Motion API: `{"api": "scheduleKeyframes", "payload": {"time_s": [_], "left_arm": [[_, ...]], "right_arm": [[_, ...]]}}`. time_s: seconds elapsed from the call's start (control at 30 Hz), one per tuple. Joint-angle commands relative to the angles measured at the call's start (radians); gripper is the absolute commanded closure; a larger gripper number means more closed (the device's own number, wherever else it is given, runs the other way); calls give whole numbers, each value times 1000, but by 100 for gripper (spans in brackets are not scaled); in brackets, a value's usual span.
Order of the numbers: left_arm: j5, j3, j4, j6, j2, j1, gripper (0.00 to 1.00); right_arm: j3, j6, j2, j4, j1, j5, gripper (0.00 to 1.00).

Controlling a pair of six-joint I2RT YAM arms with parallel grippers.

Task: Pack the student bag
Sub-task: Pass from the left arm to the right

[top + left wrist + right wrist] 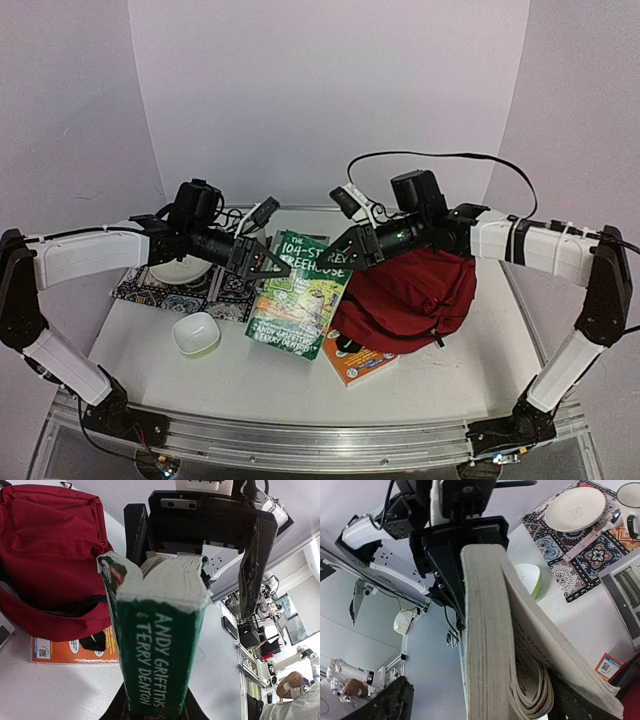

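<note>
The dark red student bag lies on the table at centre right, its black strap toward the front; it also shows in the left wrist view. A green paperback hangs in the air between both arms, left of the bag. My left gripper is shut on its spine. My right gripper is open around the page edge; one finger touches the fanned pages, the other stands apart. An orange book lies partly under the bag's front.
A white bowl with a green rim sits at front left. A patterned mat at the left holds a white plate. A grey flat item lies next to the mat.
</note>
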Motion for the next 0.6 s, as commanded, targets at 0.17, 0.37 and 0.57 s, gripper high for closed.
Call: {"api": "scheduleKeyframes", "payload": {"time_s": [0.17, 0.37, 0.57], "left_arm": [[-52, 121, -259, 232, -52, 8, 100], [-49, 172, -361, 326, -22, -5, 100], [-88, 235, -434, 418, -8, -97, 100]], "right_arm": [[180, -307, -45, -313, -9, 95, 2], [231, -407, -24, -364, -9, 56, 2], [258, -432, 44, -378, -6, -40, 2]]}}
